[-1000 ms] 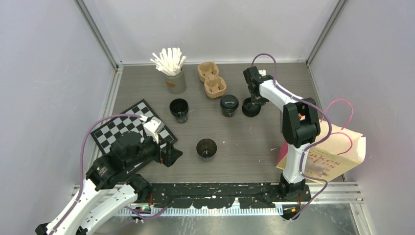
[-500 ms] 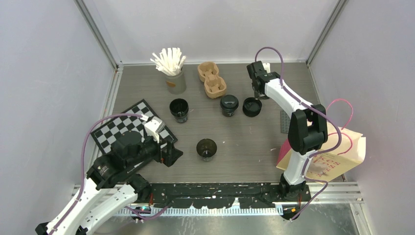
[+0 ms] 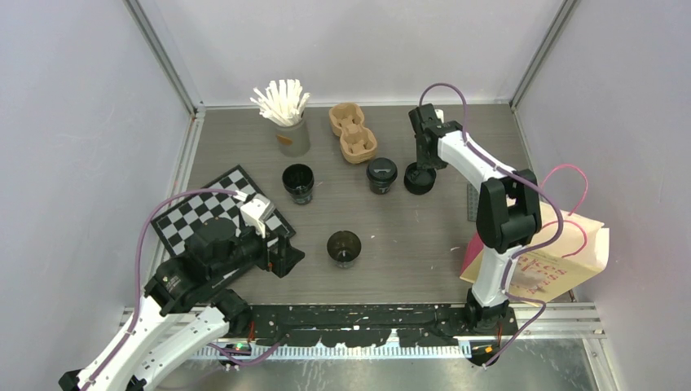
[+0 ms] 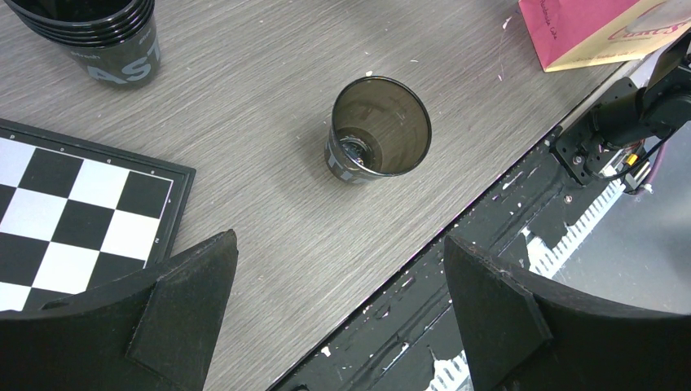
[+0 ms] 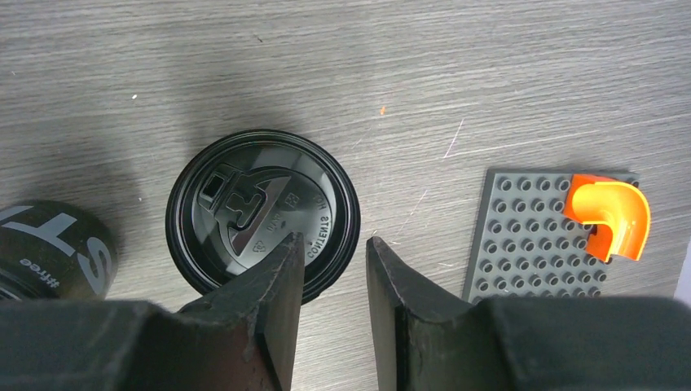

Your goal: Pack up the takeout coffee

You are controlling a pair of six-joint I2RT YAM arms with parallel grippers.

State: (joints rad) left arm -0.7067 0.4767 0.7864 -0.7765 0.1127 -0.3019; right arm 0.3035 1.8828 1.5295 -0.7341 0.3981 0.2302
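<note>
**A:** How far along is the packing?

**B:** Barely begun, by the look of it. On the counter [image 3: 407, 236], the carrier [image 3: 352, 132] appears empty. A capped cup [image 3: 381, 174] stands just arm-side of the carrier. A stack [image 3: 298, 182] stands to that cup's left, and an open cup [image 3: 344, 248] sits well nearer the arms.

**A:** And the loose lid [image 5: 262, 213]?

**B:** It lies flat, arm-side and right of the carrier, beside the capped cup. The right claw [image 5: 334, 244] hangs over its rim, jaws part-way apart, gripping nothing. The left claw [image 4: 338, 244], spread wide and empty, faces the open cup.
</note>
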